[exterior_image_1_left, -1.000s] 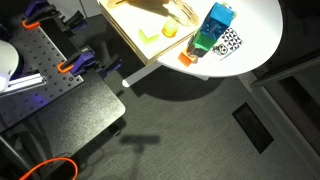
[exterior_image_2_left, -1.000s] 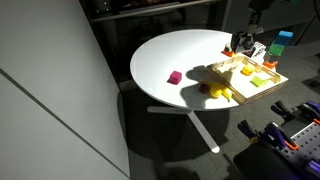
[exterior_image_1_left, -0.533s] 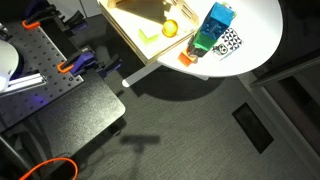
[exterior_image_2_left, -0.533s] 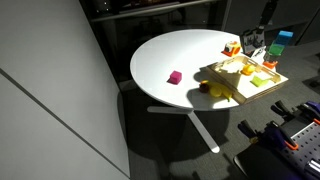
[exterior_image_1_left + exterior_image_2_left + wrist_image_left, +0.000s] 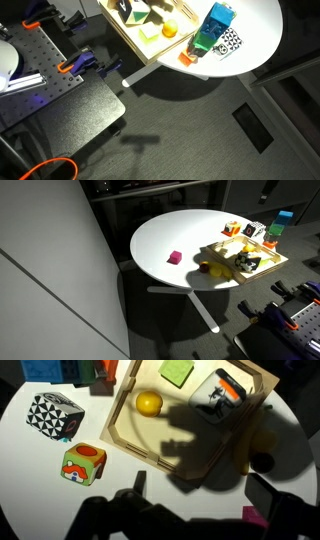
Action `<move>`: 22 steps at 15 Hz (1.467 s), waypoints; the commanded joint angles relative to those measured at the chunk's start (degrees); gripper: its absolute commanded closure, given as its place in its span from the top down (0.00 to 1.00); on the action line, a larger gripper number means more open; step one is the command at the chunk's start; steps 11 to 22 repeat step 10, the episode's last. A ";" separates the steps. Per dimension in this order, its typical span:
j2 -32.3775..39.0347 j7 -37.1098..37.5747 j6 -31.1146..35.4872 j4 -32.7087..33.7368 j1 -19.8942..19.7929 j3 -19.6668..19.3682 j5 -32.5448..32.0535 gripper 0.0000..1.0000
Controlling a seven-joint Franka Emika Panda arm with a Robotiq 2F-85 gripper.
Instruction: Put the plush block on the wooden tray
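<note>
The wooden tray (image 5: pixel 124 422) lies on the round white table (image 5: pixel 40 480). Inside it, near the far corner, sits the plush block (image 5: pixel 222 390), orange, white and black, free of any grip. It also shows as a patterned block in the tray in both exterior views (image 5: pixel 133 11) (image 5: pixel 250 264). My gripper (image 5: pixel 205 490) hangs high above the tray's near edge, open, with nothing between its dark fingers (image 5: pixel 139 483). Only a bit of the arm (image 5: pixel 268 189) shows at the top of an exterior view.
A yellow ball (image 5: pixel 148 403) and a green flat piece (image 5: pixel 177 372) share the tray. On the table stand a black-and-white cube (image 5: pixel 55 415), an orange-green cube (image 5: pixel 83 463), a tall blue-green block (image 5: pixel 215 28) and a pink cube (image 5: pixel 174 257).
The gripper has opened and let the plush block go into the tray. The arm has risen up and away from the tray.
</note>
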 commanded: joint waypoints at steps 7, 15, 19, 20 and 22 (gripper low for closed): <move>-2.71 13.11 -11.34 1.13 1.69 -0.15 1.84 1.00; -1.91 11.76 -8.98 0.28 1.70 -0.36 0.73 1.00; -1.91 11.76 -8.98 0.28 1.70 -0.36 0.73 1.00; -1.91 11.76 -8.98 0.28 1.70 -0.36 0.73 1.00; -1.91 11.76 -8.98 0.28 1.70 -0.36 0.73 1.00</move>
